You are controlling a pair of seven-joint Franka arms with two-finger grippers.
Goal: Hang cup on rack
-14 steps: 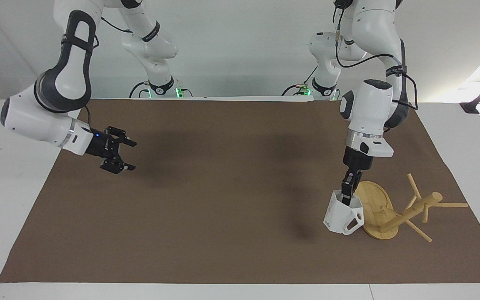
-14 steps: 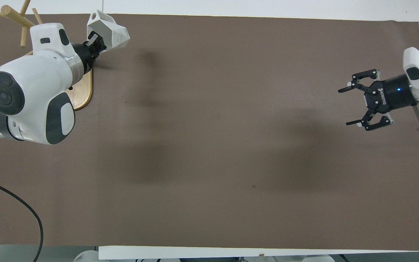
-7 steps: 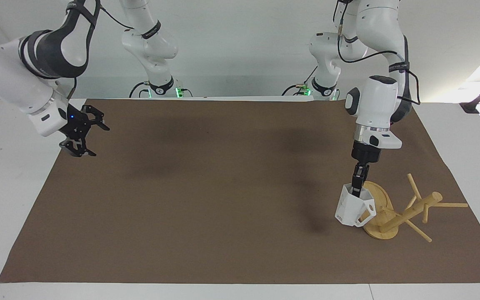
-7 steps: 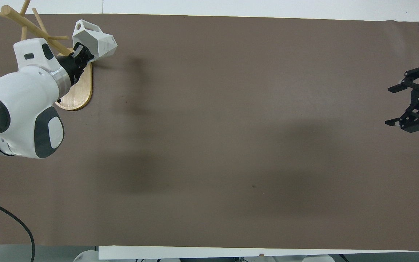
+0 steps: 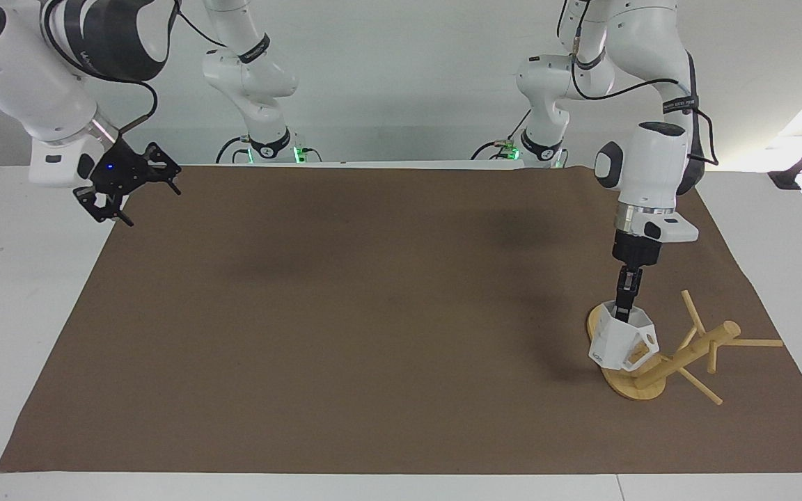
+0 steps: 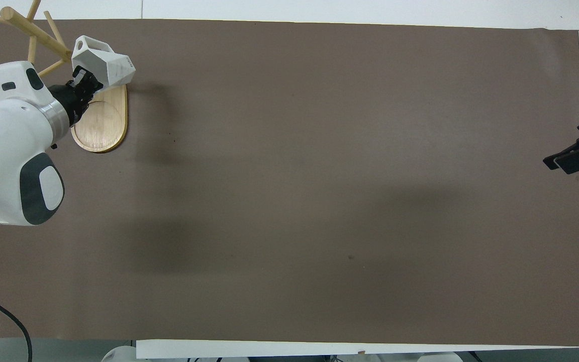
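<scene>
The white faceted cup [image 5: 617,342] [image 6: 110,70] hangs tilted just over the oval base of the bamboo rack [image 5: 634,384] [image 6: 101,125], its handle tab turned toward the rack's post [image 5: 686,353]. My left gripper [image 5: 624,312] [image 6: 83,83] points down into the cup and is shut on its rim. Several thin pegs stick out from the post. My right gripper [image 5: 153,206] is open and holds nothing, raised over the mat's edge at the right arm's end of the table. Only part of it [image 6: 577,155] shows in the overhead view.
A brown mat [image 5: 373,313] covers most of the white table [image 5: 18,292]. The rack stands near the mat's corner at the left arm's end, far from the robots. No other objects lie on the mat.
My left gripper has carried the cup sideways from beside the rack to over its base, close to the post. The right arm has drawn back and up toward its own end of the table.
</scene>
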